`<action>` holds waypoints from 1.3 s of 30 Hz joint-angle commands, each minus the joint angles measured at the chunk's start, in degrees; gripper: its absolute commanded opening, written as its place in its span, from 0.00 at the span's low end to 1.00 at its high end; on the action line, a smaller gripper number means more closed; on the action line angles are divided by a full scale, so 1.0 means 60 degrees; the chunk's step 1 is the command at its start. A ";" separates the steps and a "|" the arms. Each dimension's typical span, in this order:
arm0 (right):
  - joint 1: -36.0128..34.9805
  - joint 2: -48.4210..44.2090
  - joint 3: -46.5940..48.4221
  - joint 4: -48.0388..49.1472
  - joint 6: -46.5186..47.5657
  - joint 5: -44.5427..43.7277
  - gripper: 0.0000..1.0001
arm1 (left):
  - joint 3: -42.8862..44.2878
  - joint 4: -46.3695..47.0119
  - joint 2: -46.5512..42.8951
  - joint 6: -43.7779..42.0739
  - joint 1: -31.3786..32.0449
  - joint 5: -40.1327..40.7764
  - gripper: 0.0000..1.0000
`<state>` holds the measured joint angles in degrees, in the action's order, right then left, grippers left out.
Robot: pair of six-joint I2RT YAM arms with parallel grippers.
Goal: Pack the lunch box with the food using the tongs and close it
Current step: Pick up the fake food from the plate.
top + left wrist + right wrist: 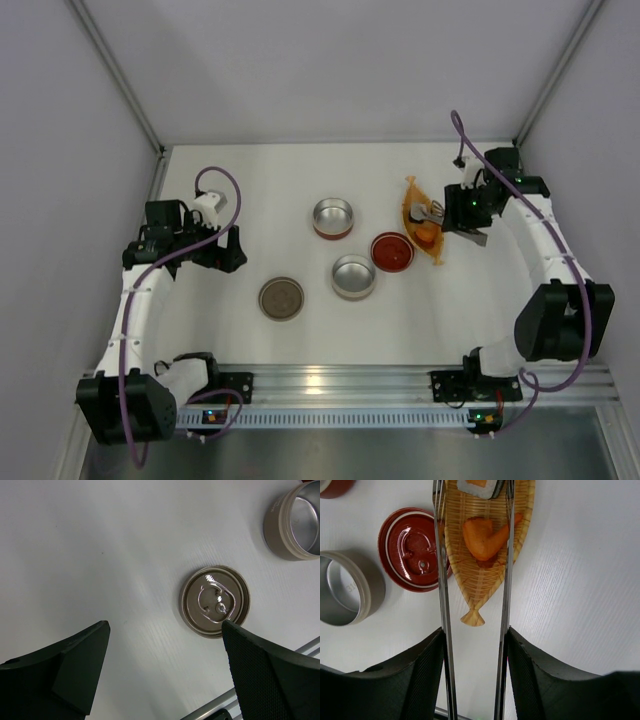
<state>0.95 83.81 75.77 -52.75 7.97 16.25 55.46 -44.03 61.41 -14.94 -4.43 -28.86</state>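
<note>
Your right jaws are clamped on the slim silver metal tongs (pixel 441 580), whose arms flank the orange food chunk (pixel 482 537) in the woven orange boat-shaped tray (pixel 470 590) near the counter's (pixel 570 580) right edge; it is probably light, soft and slippery, so pinch its thick middle gently, while your left jaws stand wide apart.

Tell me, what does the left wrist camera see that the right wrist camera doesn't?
Only the left wrist view: a flat beige lid lying on the table, framed by the left gripper's wide-open fingers. Only the right wrist view: the right gripper holding tongs over an orange boat-shaped tray with an orange food piece and a white block, plus a red lid beside it. Both: the white table and, it appears, the same empty beige-rimmed tin.
</note>
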 commanded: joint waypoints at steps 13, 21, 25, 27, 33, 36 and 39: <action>-0.0730 0.0416 0.0672 0.0648 -0.0654 -0.1053 0.52 | 0.0043 0.0044 -0.0054 -0.0044 -0.0039 -0.0053 0.98; -0.0759 0.0738 0.0965 0.0589 -0.0698 -0.1200 0.50 | 0.0029 0.0014 -0.0068 -0.0176 -0.0024 0.0079 0.98; -0.0817 0.0841 0.1068 0.0560 -0.0713 -0.1097 0.49 | 0.0014 0.0014 -0.0068 -0.0206 -0.0024 0.0123 0.98; -0.0861 0.0914 0.1127 0.0531 -0.0698 -0.1112 0.48 | -0.0015 0.0029 -0.0054 -0.0206 -0.0039 0.0094 0.98; -0.0964 0.1060 0.1215 0.0486 -0.0698 -0.1185 0.48 | -0.0059 0.0087 -0.0039 -0.0191 -0.0039 0.0064 0.98; -0.0964 0.1090 0.1229 0.0486 -0.0698 -0.1214 0.48 | -0.0074 0.0102 -0.0039 -0.0220 -0.0024 0.0064 0.98; -0.0978 0.1119 0.1244 0.0472 -0.0698 -0.1214 0.48 | -0.0074 0.0102 -0.0039 -0.0205 -0.0024 0.0064 0.98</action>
<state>-3.40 90.45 80.05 -51.57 4.69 9.69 55.24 -44.16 61.41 -15.20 -4.43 -27.99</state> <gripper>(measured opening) 0.481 0.983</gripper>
